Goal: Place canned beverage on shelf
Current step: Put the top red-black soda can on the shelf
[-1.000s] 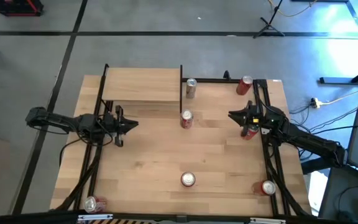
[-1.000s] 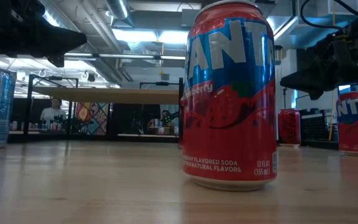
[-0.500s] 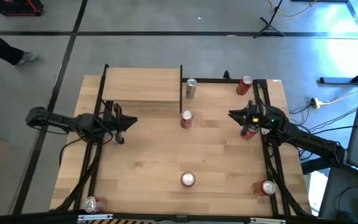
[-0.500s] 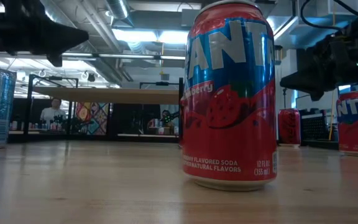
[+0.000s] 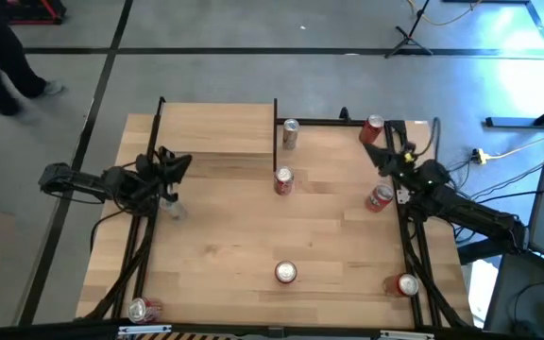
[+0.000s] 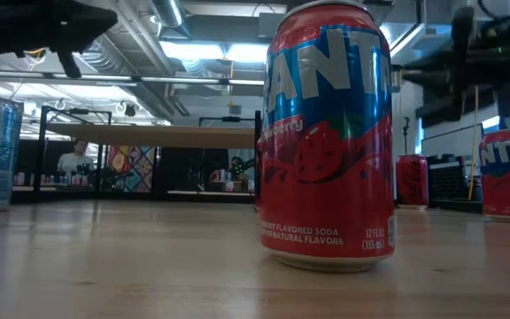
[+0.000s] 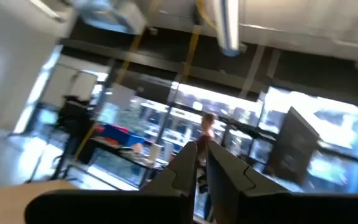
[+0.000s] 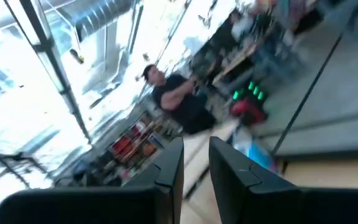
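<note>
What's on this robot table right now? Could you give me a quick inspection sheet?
Surface: light-wood tabletop, nothing spilled on it.
Job's things: shelf at the far left corner, nothing on it. Eight cans on the table, among them a red Fanta can nearest the low camera and a can standing near the right arm.
Clutter: nothing seen.
Grippers: left gripper near the shelf, shut, holding nothing; right gripper at the right edge, nearly shut, holding nothing.
Cables: cords on the floor to the right.
Surroundings: a person walking past, far left.
</note>
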